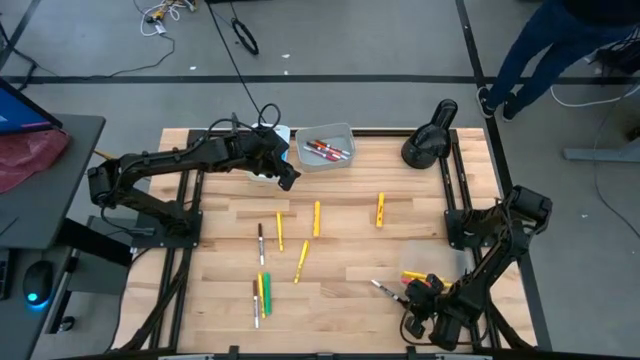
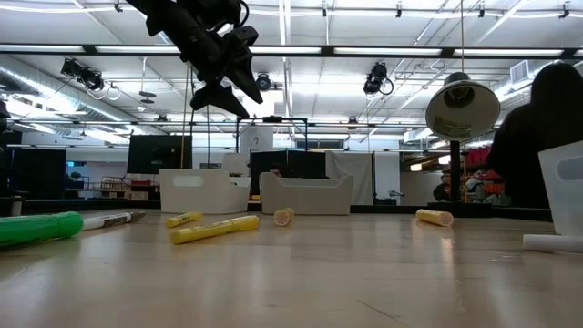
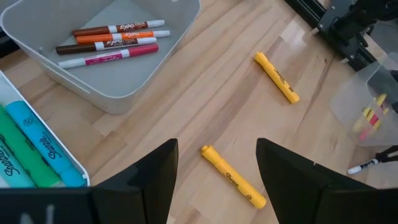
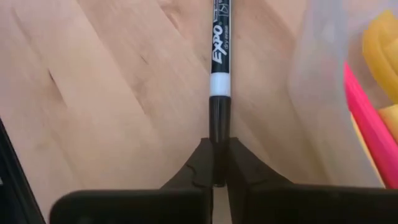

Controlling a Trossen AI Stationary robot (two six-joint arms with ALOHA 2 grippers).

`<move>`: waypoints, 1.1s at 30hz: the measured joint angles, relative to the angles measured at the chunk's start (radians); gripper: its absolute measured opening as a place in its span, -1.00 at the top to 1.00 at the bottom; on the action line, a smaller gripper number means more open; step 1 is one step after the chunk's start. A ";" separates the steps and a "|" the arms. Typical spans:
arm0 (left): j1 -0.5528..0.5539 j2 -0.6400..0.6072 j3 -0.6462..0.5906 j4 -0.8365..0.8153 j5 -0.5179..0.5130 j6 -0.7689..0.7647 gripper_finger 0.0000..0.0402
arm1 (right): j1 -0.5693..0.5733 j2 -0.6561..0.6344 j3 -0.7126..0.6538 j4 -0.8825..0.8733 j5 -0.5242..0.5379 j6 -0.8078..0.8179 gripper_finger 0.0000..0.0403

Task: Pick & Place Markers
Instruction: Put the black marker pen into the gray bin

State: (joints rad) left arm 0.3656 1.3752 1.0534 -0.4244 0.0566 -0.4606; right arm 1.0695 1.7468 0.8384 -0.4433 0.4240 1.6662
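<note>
Wooden bench [image 1: 340,230], markers scattered | person [image 1: 560,45] beside it | right gripper [image 4: 219,177] jaws pinching black marker [image 4: 220,62] | left gripper [image 3: 214,171] jaws spread above yellow marker [image 3: 233,176]

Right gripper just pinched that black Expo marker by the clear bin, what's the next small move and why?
Probably lift it straight up a little. The right gripper is shut on the black Expo marker, which lies flat on the table beside the clear bin, so it needs clearance over the wall.
</note>
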 joint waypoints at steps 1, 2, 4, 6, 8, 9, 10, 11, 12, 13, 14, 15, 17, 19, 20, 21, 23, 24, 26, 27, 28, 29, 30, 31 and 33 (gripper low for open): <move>0.000 0.000 0.000 0.000 0.000 0.000 -0.11 | -0.003 -0.010 0.003 -0.005 -0.010 0.000 0.95; 0.000 0.000 0.000 -0.001 0.000 0.000 -0.11 | -0.006 -0.019 0.012 -0.020 -0.019 0.000 0.94; 0.000 0.000 0.000 -0.001 0.000 0.000 -0.11 | -0.009 -0.037 0.026 -0.048 -0.048 0.000 0.93; 0.000 0.000 0.000 -0.001 0.001 -0.001 -0.11 | -0.013 -0.064 0.038 -0.048 -0.073 0.000 0.93; 0.000 0.000 0.000 0.000 0.009 -0.001 -0.11 | -0.020 -0.084 0.044 -0.053 -0.092 -0.008 0.93; 0.000 0.000 0.000 -0.001 0.014 -0.001 -0.11 | -0.024 -0.091 0.047 -0.054 -0.094 -0.015 0.93; 0.000 0.000 0.000 -0.001 0.018 -0.001 -0.11 | -0.027 -0.100 0.053 -0.056 -0.094 -0.024 0.93; 0.000 0.000 0.000 0.000 0.019 -0.001 -0.11 | -0.029 -0.113 0.061 -0.058 -0.093 -0.032 0.93; 0.000 0.000 0.000 -0.001 0.019 -0.001 -0.11 | -0.032 -0.127 0.069 -0.057 -0.092 -0.046 0.93; 0.000 0.000 0.000 -0.002 0.019 -0.001 -0.11 | -0.036 -0.140 0.076 -0.058 -0.092 -0.060 0.93; 0.000 0.000 0.000 -0.002 0.019 0.000 -0.11 | -0.037 -0.154 0.083 -0.068 -0.092 -0.077 0.94; 0.000 0.000 0.000 -0.002 0.019 0.001 -0.11 | -0.043 -0.168 0.089 -0.086 -0.092 -0.094 0.94; 0.000 0.000 0.000 -0.002 0.019 0.000 -0.11 | -0.058 -0.199 0.109 -0.123 -0.087 -0.117 0.94; 0.000 0.000 0.000 -0.002 0.026 0.000 -0.11 | -0.079 -0.235 0.131 -0.173 -0.087 -0.152 0.94; 0.000 0.000 0.000 -0.004 0.035 0.001 -0.11 | -0.094 -0.251 0.144 -0.196 -0.096 -0.180 0.94; 0.000 0.000 0.000 -0.007 0.048 0.001 -0.11 | -0.111 -0.268 0.159 -0.219 -0.114 -0.215 0.94; 0.000 -0.005 0.000 -0.013 0.073 0.001 -0.11 | -0.157 -0.303 0.192 -0.261 -0.148 -0.298 0.94; 0.000 -0.015 0.000 -0.028 0.083 0.001 -0.11 | -0.187 -0.319 0.212 -0.277 -0.157 -0.341 0.94; -0.001 -0.033 0.001 -0.033 0.087 0.002 -0.11 | -0.253 -0.349 0.252 -0.315 -0.159 -0.420 0.94; -0.002 -0.046 0.002 -0.048 0.087 0.004 -0.11 | -0.293 -0.364 0.273 -0.339 -0.159 -0.457 0.94; -0.002 -0.064 0.001 -0.071 0.085 0.012 -0.11 | -0.337 -0.376 0.299 -0.362 -0.160 -0.491 0.94; -0.002 -0.084 0.000 -0.083 0.081 0.024 -0.11 | -0.386 -0.383 0.325 -0.385 -0.160 -0.524 0.94; -0.004 -0.107 0.001 -0.086 0.074 0.032 -0.11 | -0.436 -0.390 0.351 -0.416 -0.163 -0.558 0.94; -0.006 -0.131 0.002 -0.101 0.063 0.043 -0.11 | -0.496 -0.391 0.381 -0.457 -0.171 -0.605 0.94; -0.009 -0.180 0.001 -0.140 0.041 0.065 -0.11 | -0.631 -0.388 0.446 -0.499 -0.212 -0.738 0.94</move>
State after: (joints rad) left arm 0.3564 1.1954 1.0546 -0.5644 0.0979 -0.3954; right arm 0.4384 1.3592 1.2844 -0.9424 0.2119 0.9278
